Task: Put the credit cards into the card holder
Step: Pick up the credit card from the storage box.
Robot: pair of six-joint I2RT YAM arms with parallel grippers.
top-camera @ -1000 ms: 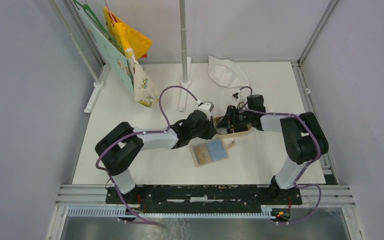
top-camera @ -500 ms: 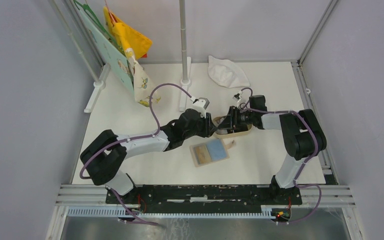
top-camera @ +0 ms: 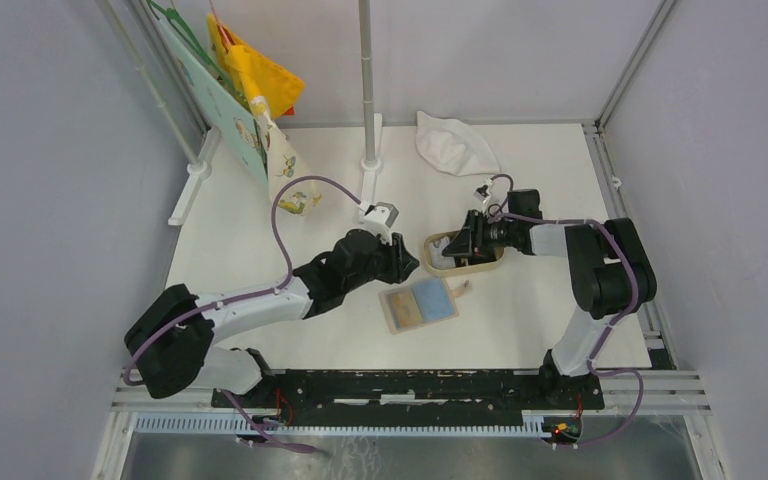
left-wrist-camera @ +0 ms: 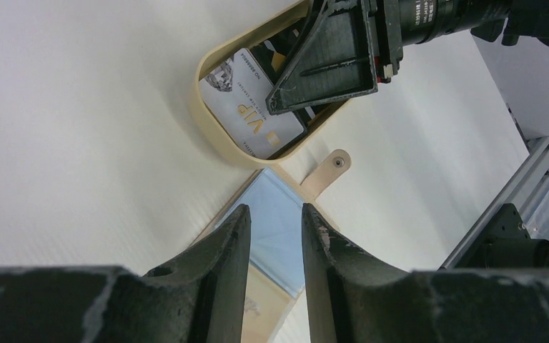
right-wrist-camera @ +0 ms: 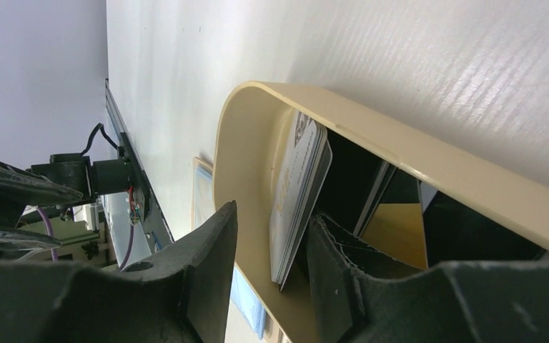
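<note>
Two arms had crowded the tan tray (top-camera: 430,252) a second earlier; now the left gripper (left-wrist-camera: 275,209) had backed off, fingers narrow and empty, giving the right gripper (right-wrist-camera: 271,214) room; its jaws stood slightly apart astride a grey-white card (right-wrist-camera: 297,179) in the tray, not yet pinching; the card holder (top-camera: 420,305) lay open alongside; only the left wrist view showed that card's VIP print

The card holder (top-camera: 420,304) lies open and flat on the tabletop just below the centre of the top view, beige half left, light blue half right. A grey-white credit card (left-wrist-camera: 251,108) printed VIP sits inside the tan oval tray (left-wrist-camera: 250,34) just above it.
</note>
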